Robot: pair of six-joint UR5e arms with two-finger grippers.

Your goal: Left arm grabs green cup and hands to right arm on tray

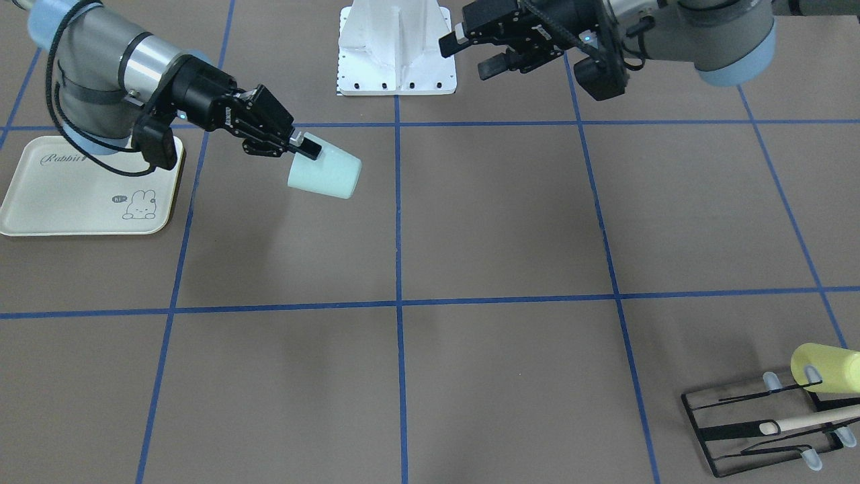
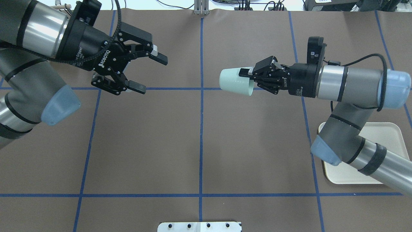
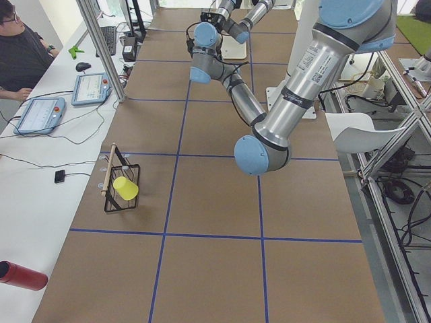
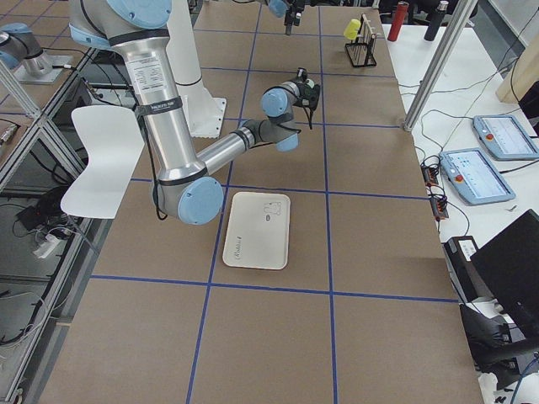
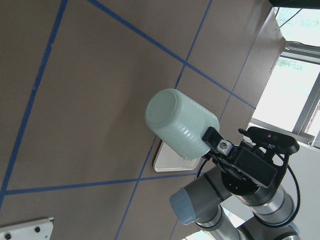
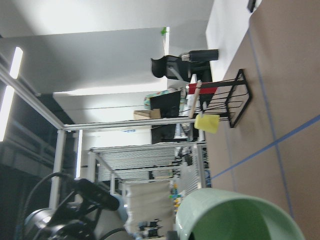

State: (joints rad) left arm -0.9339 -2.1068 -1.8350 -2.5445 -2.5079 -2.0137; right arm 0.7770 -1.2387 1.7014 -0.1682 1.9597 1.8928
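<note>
My right gripper (image 2: pixel 247 75) is shut on the rim of the pale mint-green cup (image 2: pixel 234 82) and holds it on its side above the table, base toward the left arm. In the front view the right gripper (image 1: pixel 306 146) and the cup (image 1: pixel 326 176) are at upper left. My left gripper (image 2: pixel 151 74) is open and empty, apart from the cup, and faces it across the centre line; it also shows in the front view (image 1: pixel 467 57). The left wrist view shows the cup's base (image 5: pixel 180 125). The cream tray (image 2: pixel 386 135) lies under the right arm, with its rabbit drawing in the front view (image 1: pixel 67 195).
A yellow cup (image 1: pixel 826 366) lies in a black wire rack (image 1: pixel 759 423) at the table's far edge on the left arm's side. The white robot base plate (image 1: pixel 396 47) sits at the robot's edge. Blue tape lines grid the brown table.
</note>
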